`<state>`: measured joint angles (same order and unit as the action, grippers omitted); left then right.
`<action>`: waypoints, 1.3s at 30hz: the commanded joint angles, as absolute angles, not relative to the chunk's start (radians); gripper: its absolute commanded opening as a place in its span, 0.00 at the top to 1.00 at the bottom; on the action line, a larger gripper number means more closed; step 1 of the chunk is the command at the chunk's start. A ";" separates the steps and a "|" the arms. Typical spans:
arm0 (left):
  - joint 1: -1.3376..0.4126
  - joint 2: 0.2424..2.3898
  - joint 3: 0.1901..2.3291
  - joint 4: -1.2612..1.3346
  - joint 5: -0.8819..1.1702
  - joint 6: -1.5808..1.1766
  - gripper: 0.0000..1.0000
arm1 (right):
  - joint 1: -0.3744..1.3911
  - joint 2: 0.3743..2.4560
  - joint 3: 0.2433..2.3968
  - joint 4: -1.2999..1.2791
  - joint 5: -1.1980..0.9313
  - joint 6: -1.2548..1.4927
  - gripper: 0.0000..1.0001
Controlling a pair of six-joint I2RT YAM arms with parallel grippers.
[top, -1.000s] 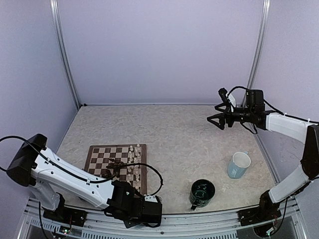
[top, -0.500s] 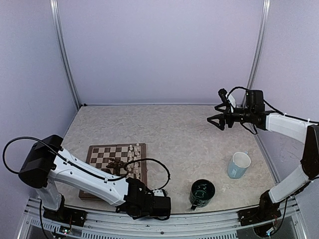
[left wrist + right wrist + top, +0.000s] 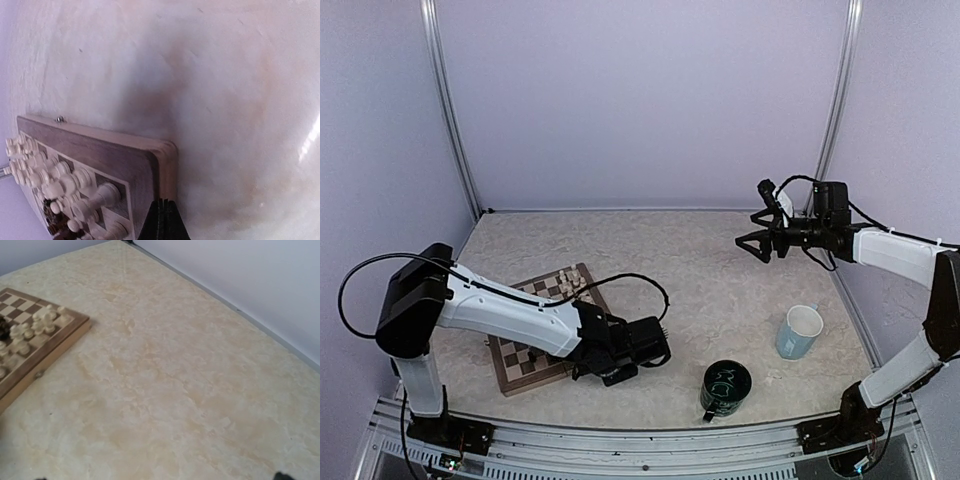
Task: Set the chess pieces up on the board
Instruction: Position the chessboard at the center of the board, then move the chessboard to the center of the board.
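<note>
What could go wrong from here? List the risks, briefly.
1. The left jaws are shut right at the board's corner; a nudge could topple the crowded white pieces.
2. The left arm lies over the board; a sideways sweep may knock pieces over.
3. The dark mug stands close to that arm's wrist.

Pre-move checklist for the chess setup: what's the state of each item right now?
1. Left gripper shut and empty, tips by the edge of the square wooden chessboard: ok.
2. Chessboard squared to the near edge of the table: not ok, it sits skewed.
3. Cream-white chess pieces in starting rows: not ok, they are bunched along one side and one looks tipped.
4. Dark brown chess pieces standing: cannot tell, mostly hidden.
5. Right gripper open, raised well away from the board: ok.
6. Pale blue mug and dark green mug upright, apart from the board: ok.
</note>
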<state>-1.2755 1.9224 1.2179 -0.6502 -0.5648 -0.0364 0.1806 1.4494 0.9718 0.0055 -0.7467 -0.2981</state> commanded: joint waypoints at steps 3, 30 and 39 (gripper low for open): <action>-1.161 1.948 1.355 -0.457 -0.472 0.181 1.00 | 0.192 1.426 0.961 0.011 -0.745 -0.306 0.02; -0.080 1.575 1.133 -0.370 0.106 -0.437 0.28 | 0.677 1.614 1.136 -0.190 -0.382 -0.510 0.02; 0.028 1.584 0.992 -0.301 0.152 -0.488 0.14 | 0.901 1.842 1.260 -0.257 -0.244 -0.560 0.01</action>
<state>-0.0040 1.5784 1.0191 -0.3511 0.0879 -0.4488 0.8494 1.7733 1.1912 -0.1993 -0.3305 -0.5320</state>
